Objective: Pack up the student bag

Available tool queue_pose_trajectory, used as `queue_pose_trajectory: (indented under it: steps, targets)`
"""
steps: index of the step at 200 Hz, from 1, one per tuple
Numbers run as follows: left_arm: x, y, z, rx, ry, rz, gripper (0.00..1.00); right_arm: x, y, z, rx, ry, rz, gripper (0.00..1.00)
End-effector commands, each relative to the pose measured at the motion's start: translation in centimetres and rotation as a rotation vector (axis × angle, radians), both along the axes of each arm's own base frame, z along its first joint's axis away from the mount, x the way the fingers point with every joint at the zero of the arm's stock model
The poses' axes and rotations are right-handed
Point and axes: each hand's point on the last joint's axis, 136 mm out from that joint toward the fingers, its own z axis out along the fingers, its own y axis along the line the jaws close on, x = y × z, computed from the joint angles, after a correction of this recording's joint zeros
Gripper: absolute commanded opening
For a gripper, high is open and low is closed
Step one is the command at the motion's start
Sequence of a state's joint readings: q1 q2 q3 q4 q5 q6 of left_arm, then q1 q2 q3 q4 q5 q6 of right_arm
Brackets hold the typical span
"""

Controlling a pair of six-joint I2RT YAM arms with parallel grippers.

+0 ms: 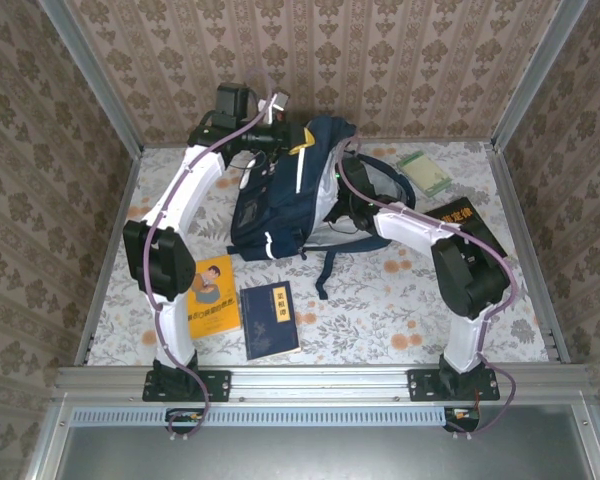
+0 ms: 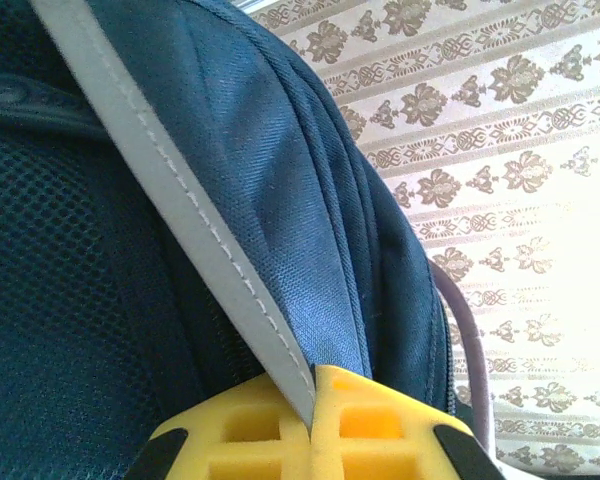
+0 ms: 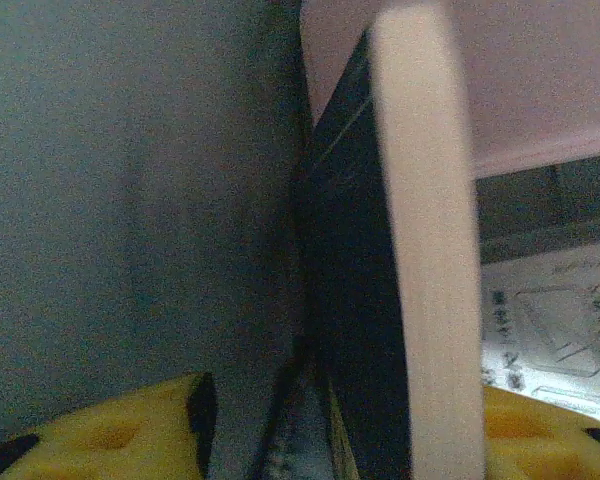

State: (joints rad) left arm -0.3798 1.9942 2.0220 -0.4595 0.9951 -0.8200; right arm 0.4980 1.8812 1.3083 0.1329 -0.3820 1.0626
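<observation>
The student bag (image 1: 278,195), navy with white stripes, lies at the back middle of the table with its top held up. My left gripper (image 1: 296,146) is shut on the bag's top edge. In the left wrist view its yellow pads (image 2: 250,430) pinch a grey reflective stripe (image 2: 195,225) and blue fabric. My right arm reaches into the bag's opening from the right. In the right wrist view my right gripper (image 3: 345,400) stands open inside the bag. A dark-covered book (image 3: 355,300) with a pale page edge stands between its fingers, near the right one, against the grey lining (image 3: 130,200).
An orange book (image 1: 214,294) and a dark blue book (image 1: 270,318) lie at the front left. A green booklet (image 1: 425,172) and a black book (image 1: 462,214) lie at the back right. Patterned walls enclose the table on three sides.
</observation>
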Motion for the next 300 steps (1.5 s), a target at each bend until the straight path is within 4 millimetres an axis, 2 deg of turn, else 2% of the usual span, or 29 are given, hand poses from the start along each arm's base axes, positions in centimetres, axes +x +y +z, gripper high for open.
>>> queue_pose_trajectory:
  steps: [1, 19, 23, 30, 71, 100, 139, 162, 170, 173, 204, 219, 236, 259, 270, 283, 300]
  targets:
    - [-3.3, 0.3, 9.5, -0.157, -0.268, -0.093, 0.00, 0.2, -0.7, -0.2, -0.080, -0.017, -0.022, 0.64]
    - [-2.8, 0.6, 9.4, -0.158, -0.263, -0.080, 0.00, -0.4, -1.8, 0.7, -0.136, -0.049, -0.023, 0.72]
    - [-2.7, 0.7, 9.4, -0.158, -0.265, -0.077, 0.00, -0.5, -1.9, 0.9, -0.145, -0.055, -0.021, 0.78]
    - [-2.5, 0.8, 9.3, -0.157, -0.263, -0.071, 0.00, -0.7, -2.4, 1.1, -0.158, -0.063, -0.023, 0.79]
    - [-1.0, 1.9, 8.8, -0.148, -0.248, -0.024, 0.00, -1.6, -5.5, 2.1, -0.192, -0.076, -0.065, 0.81]
    - [0.1, 2.7, 7.6, -0.116, -0.238, 0.023, 0.00, -2.6, -7.5, 4.1, -0.223, -0.117, -0.075, 0.80]
    - [2.3, 4.2, 4.0, 0.061, -0.250, 0.117, 0.00, -4.4, -11.2, 6.1, -0.334, -0.166, -0.138, 0.78]
    - [3.7, 4.8, 2.1, 0.175, -0.271, 0.163, 0.00, -5.2, -14.4, 6.6, -0.435, -0.184, -0.204, 0.78]
    - [4.1, 5.0, 1.2, 0.236, -0.278, 0.177, 0.00, -5.2, -15.5, 6.1, -0.472, -0.174, -0.223, 0.77]
    - [4.2, 5.1, 0.8, 0.257, -0.277, 0.182, 0.00, -5.5, -16.0, 7.0, -0.470, -0.194, -0.233, 0.77]
    - [4.9, 4.5, -2.6, 0.367, -0.276, 0.172, 0.00, -6.3, -19.0, 7.0, -0.560, -0.178, -0.269, 0.77]
    - [5.2, 3.9, -4.5, 0.397, -0.258, 0.154, 0.02, -6.6, -19.2, 6.9, -0.576, -0.178, -0.256, 0.77]
    - [5.3, 2.6, -6.5, 0.401, -0.228, 0.122, 0.08, -7.0, -18.6, 6.4, -0.569, -0.166, -0.213, 0.77]
    - [5.5, 1.3, -8.3, 0.386, -0.189, 0.100, 0.32, -7.4, -18.0, 5.7, -0.560, -0.143, -0.180, 0.77]
    - [5.2, 0.7, -8.2, 0.349, -0.172, 0.081, 0.40, -7.6, -17.5, 5.7, -0.558, -0.146, -0.160, 0.77]
    - [5.1, 1.0, -7.8, 0.341, -0.173, 0.095, 0.45, -8.0, -16.9, 5.5, -0.565, -0.148, -0.130, 0.76]
    - [4.4, 1.7, -6.1, 0.343, -0.210, 0.122, 0.48, -8.8, -16.1, 5.5, -0.578, -0.153, -0.087, 0.76]
